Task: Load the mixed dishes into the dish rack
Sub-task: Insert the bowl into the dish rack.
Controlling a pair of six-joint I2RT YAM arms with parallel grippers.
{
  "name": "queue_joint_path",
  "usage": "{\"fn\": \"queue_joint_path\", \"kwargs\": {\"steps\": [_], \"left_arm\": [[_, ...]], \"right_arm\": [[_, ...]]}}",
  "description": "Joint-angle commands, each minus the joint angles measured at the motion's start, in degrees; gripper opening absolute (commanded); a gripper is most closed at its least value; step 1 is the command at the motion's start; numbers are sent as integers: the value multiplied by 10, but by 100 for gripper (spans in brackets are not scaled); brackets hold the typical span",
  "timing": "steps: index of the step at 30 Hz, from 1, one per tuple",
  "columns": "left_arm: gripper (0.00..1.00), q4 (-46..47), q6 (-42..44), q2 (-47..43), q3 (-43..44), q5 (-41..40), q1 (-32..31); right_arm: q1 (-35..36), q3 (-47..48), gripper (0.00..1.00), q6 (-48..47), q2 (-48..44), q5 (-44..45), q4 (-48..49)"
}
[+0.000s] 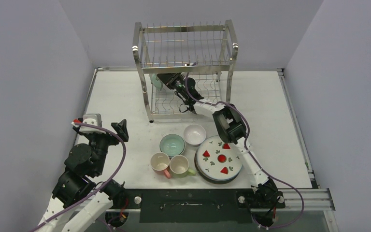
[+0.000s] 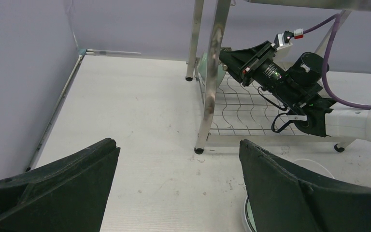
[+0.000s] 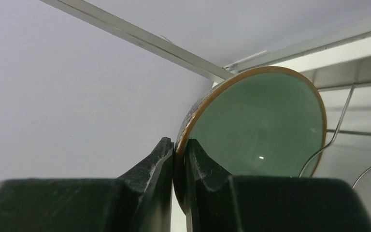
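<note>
The dish rack [image 1: 138, 53] stands at the far middle of the table. My right gripper [image 1: 161, 79] reaches into its lower tier and is shut on the rim of a mint-green bowl [image 3: 261, 121], held on edge at the rack's left end [image 1: 155, 82]. In the right wrist view the gripper [image 3: 178, 145] pinches the brown rim. The left wrist view shows that bowl [image 2: 203, 65] behind a rack post [image 2: 215, 63]. My left gripper [image 1: 108, 126] is open and empty over the left of the table [image 2: 178, 143].
On the table near the front sit another mint-green bowl [image 1: 172, 144], a white bowl [image 1: 194, 134], a pink mug [image 1: 160, 163], a green mug [image 1: 179, 165] and a strawberry plate [image 1: 219, 158] on top of a stack. Walls enclose the table.
</note>
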Motion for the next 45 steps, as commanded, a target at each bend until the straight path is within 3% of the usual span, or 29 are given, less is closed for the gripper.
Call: {"fn": "queue_joint_path", "kwargs": {"steps": [1,12,21,29,45], "left_arm": [[95,32,7,3,-1,4,2],[94,32,8,3,-1,4,2],[95,32,9,2,-1,4,2],[95,32,9,1,-1,5,3],[95,30,9,-5,-1,6,2]], "right_arm": [[-4,36,0,5,0,-2,49],[-6,-2,1,2,-14,18,58],[-6,-34,41,-1,-38,29,71],[-5,-70,64,-6,-66,41,80],[13,-124,72,-51,-121,60,56]]}}
